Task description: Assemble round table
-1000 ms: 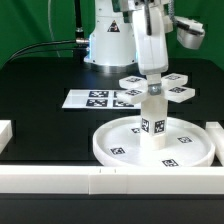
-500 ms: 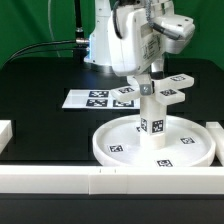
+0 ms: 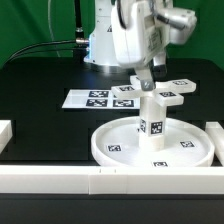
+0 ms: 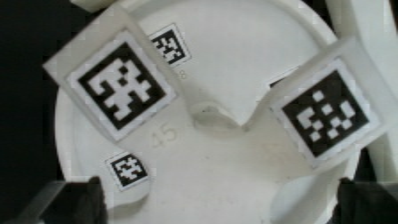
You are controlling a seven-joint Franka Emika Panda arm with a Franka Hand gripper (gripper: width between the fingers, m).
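Observation:
The large rimmed disc (image 3: 105, 148) lies at the front of the table. The square leg (image 3: 152, 125) stands upright in its central hub. The cross-shaped foot (image 3: 168, 97) sits on top of the leg. My gripper (image 3: 145, 78) hangs just above the foot. In the wrist view the foot's tagged arms (image 4: 116, 80) fill the picture over the disc (image 4: 214, 170). My gripper (image 4: 217, 200) is open, its dark fingers (image 4: 71, 198) stand wide apart, and the foot shows between them.
The marker board (image 3: 100, 98) lies behind the disc at the exterior view's left. Long white border rails run along the front (image 3: 60, 180) and stand at both sides (image 3: 5, 130). The robot's base (image 3: 105, 45) stands at the back.
My gripper has turned about its axis and risen slightly. The foot has turned with it on the leg. The fingers are still around the foot.

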